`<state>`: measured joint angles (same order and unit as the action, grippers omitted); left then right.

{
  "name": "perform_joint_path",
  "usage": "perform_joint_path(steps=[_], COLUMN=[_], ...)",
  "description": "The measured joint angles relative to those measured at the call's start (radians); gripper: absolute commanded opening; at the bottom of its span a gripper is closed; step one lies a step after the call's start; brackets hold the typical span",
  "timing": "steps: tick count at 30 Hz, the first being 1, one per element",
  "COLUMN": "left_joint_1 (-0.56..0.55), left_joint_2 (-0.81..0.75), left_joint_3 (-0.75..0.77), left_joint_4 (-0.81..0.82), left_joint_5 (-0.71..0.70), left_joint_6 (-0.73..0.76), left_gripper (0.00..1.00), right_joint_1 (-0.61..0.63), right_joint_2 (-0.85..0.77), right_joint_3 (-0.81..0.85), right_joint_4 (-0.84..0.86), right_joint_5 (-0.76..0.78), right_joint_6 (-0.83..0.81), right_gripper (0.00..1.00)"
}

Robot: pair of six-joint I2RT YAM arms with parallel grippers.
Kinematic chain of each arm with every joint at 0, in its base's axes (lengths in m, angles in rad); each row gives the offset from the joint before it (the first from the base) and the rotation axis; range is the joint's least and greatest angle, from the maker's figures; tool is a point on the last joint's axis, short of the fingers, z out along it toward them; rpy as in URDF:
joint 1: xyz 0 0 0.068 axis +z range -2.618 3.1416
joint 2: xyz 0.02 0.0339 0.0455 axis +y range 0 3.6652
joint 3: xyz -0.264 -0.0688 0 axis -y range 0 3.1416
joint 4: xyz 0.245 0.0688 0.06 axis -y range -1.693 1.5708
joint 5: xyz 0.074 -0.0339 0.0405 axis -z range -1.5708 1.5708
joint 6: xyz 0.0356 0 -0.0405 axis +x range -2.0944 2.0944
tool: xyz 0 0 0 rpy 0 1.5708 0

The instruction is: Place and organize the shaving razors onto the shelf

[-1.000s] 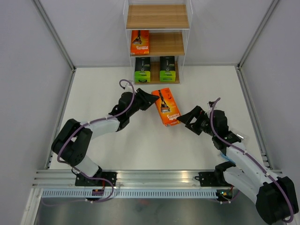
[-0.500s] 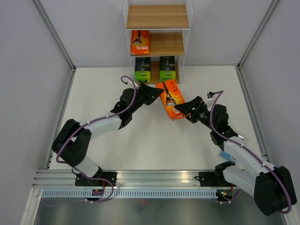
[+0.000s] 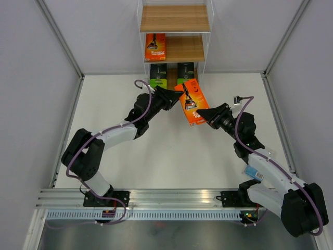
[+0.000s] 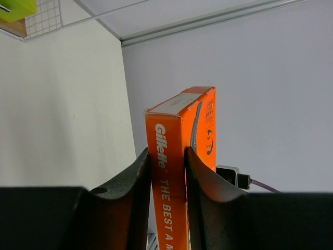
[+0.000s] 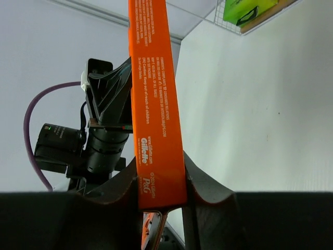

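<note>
An orange razor pack point(image 3: 193, 104) hangs tilted above the table just in front of the shelf point(image 3: 175, 18), held at both ends. My left gripper point(image 3: 178, 98) is shut on its upper left edge, and the left wrist view shows the pack point(image 4: 182, 130) pinched between the fingers point(image 4: 136, 177). My right gripper point(image 3: 203, 116) is shut on the lower right end, with the pack's narrow side point(image 5: 156, 104) clamped near its bottom. A second orange pack point(image 3: 155, 47) stands on the middle board. Two green-and-black packs point(image 3: 158, 74) point(image 3: 185, 70) stand on the bottom board.
The shelf's top board is bare, and so is the right half of the middle board point(image 3: 188, 49). White walls and metal frame posts point(image 3: 60, 36) enclose the table. A metal rail point(image 3: 171, 197) runs along the near edge by the arm bases.
The left gripper lifted the orange pack off the table and carried it toward the shelf. The right gripper rose and moved toward the shelf and shut on the pack's lower end.
</note>
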<state>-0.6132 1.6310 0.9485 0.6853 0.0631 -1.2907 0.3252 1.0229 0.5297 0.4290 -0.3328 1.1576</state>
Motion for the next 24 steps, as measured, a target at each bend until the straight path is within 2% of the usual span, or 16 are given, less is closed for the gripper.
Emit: perform_joint_path(steps=[4, 6, 8, 11, 16, 24], left_joint_1=[0.008, 0.022, 0.051, 0.117, 0.217, 0.229], left_joint_2=[0.027, 0.035, 0.032, 0.014, -0.077, -0.273], left_joint_3=[0.090, 0.137, 0.155, 0.154, 0.153, 0.131], left_joint_4=[-0.077, -0.114, -0.139, -0.211, -0.391, -0.532], left_joint_5=[0.019, 0.036, 0.053, 0.072, 0.061, 0.044], left_joint_6=[0.003, 0.009, 0.026, 0.059, 0.162, 0.331], left_gripper=[0.36, 0.52, 0.61, 0.71, 0.73, 0.73], right_joint_1=[0.000, 0.000, 0.005, 0.005, 0.004, 0.002], right_joint_2=[0.003, 0.017, 0.043, 0.105, 0.226, 0.466], right_joint_3=[0.023, 0.054, 0.097, 0.170, 0.290, 0.486], right_joint_4=[0.002, 0.000, -0.004, -0.012, -0.026, 0.030], right_joint_5=[0.042, 0.066, 0.100, 0.157, 0.254, 0.291], right_joint_6=[-0.003, -0.013, -0.046, -0.082, -0.100, -0.055], right_gripper=[0.10, 0.09, 0.09, 0.08, 0.09, 0.09])
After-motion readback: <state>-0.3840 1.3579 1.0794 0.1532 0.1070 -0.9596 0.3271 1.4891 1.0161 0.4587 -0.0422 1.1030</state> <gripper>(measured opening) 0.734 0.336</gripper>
